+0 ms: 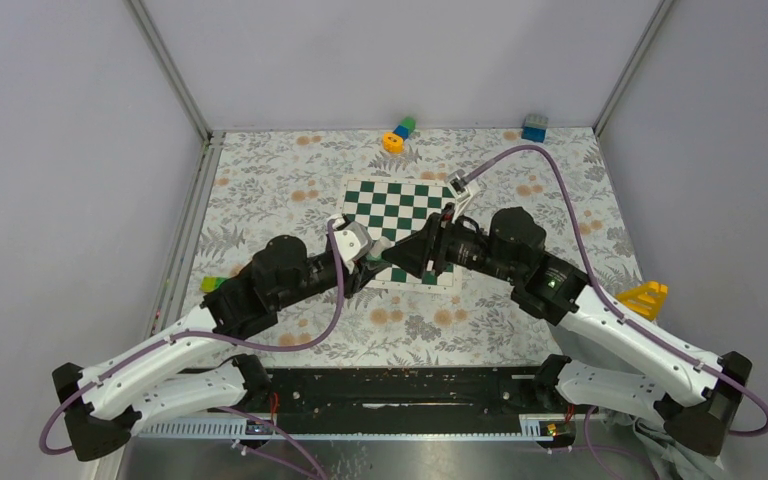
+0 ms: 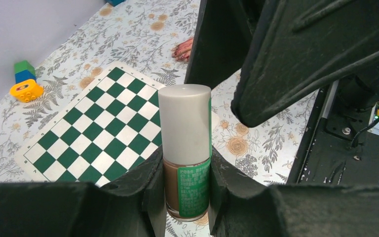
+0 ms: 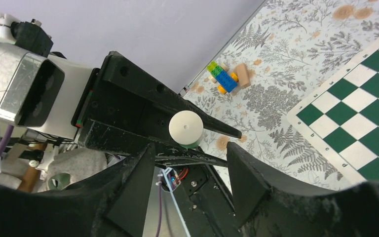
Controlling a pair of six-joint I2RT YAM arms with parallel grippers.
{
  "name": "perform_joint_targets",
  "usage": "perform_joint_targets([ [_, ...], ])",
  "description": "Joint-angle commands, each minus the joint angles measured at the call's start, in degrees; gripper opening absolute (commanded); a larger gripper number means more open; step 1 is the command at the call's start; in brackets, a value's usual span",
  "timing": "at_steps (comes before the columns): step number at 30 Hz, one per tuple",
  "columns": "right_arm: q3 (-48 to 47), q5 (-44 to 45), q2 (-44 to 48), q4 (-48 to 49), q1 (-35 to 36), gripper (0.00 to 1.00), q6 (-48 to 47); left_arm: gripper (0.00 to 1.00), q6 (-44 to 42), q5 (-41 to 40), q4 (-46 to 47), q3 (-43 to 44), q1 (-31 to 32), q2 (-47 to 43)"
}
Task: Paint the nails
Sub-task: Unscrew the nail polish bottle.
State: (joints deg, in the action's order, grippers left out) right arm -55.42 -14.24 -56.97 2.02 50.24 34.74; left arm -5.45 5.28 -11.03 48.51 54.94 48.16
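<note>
A nail polish bottle (image 2: 185,148) with a pale grey cap, brown polish and a green label is held tilted, cap toward my right gripper, between the fingers of my left gripper (image 2: 186,164), which is shut on it. My right gripper (image 3: 190,148) is open, its fingertips just short of the bottle's cap (image 3: 186,127), which shows end-on with nothing between the fingers. In the top view both grippers meet tip to tip, left (image 1: 365,262) and right (image 1: 400,258), over the near edge of the chessboard (image 1: 400,215). The nails (image 2: 182,49), reddish-pink fingertips, peek out beyond the right gripper; the rest of the hand is hidden.
Yellow, blue and green toy blocks (image 1: 398,133) and a blue block (image 1: 534,127) lie by the back wall. A yellow piece (image 1: 643,298) sits right of the right arm, and small blocks (image 1: 210,283) lie left of the left arm. The flowered cloth (image 1: 260,180) covers the table.
</note>
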Motion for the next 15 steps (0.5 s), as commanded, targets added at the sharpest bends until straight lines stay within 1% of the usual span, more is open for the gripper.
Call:
perform_joint_targets([
  [1,-2.3,-0.67,-0.85,2.38,-0.51,0.6,3.85,0.0,-1.46,-3.56,1.33,2.6,0.57,-0.17],
  [7,-3.9,-2.5,-3.4,2.83,-0.49,0.51,5.25,0.0,-2.47,-4.67,0.92,2.58,1.3,-0.35],
  [14,-4.87,-3.34,-5.32,3.95,-0.45,0.45,6.22,0.0,-3.06,-5.09,0.77,2.44,2.34,0.53],
  [15,-4.87,-3.34,-5.5,3.9,-0.49,0.45,6.28,0.0,-3.11,-6.47,0.79,2.52,2.5,0.53],
])
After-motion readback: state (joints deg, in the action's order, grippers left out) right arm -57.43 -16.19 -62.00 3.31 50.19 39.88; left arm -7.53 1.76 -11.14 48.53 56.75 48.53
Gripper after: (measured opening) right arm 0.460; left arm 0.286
